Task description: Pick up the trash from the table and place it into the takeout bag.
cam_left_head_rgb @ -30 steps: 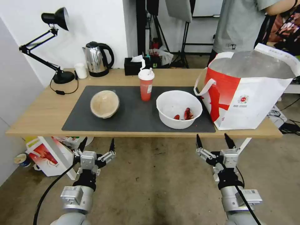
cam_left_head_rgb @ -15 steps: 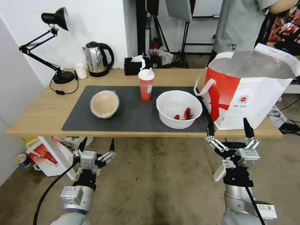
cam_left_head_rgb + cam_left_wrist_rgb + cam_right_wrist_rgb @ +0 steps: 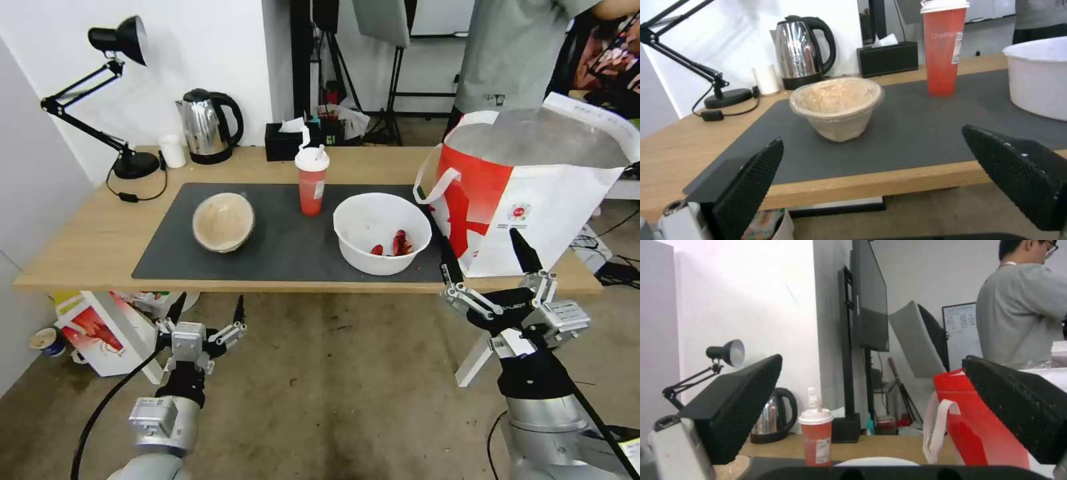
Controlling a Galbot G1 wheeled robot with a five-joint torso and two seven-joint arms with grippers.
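On the dark mat of the table [image 3: 80, 247] sit a tan lidded bowl [image 3: 223, 221] [image 3: 837, 106], a red drink cup [image 3: 311, 180] [image 3: 945, 46] [image 3: 816, 436] with white lid and straw, and a big white bowl [image 3: 382, 232] [image 3: 1038, 76] holding red scraps. The takeout bag [image 3: 533, 193] [image 3: 969, 426] stands open at the table's right end. My right gripper [image 3: 487, 257] is open, raised at the table's front edge between the white bowl and the bag. My left gripper [image 3: 207, 309] is held open just above table height, before the front edge, in front of the tan bowl.
A black desk lamp [image 3: 113, 100], a steel kettle [image 3: 208, 125] and a black tissue box [image 3: 287, 140] line the table's back. A smaller printed bag [image 3: 100, 330] and a cup sit on the floor at left. A person in grey stands behind the takeout bag.
My right gripper has risen and shifted right, from in front of the table edge up to the front of the takeout bag. The left arm has stayed still.
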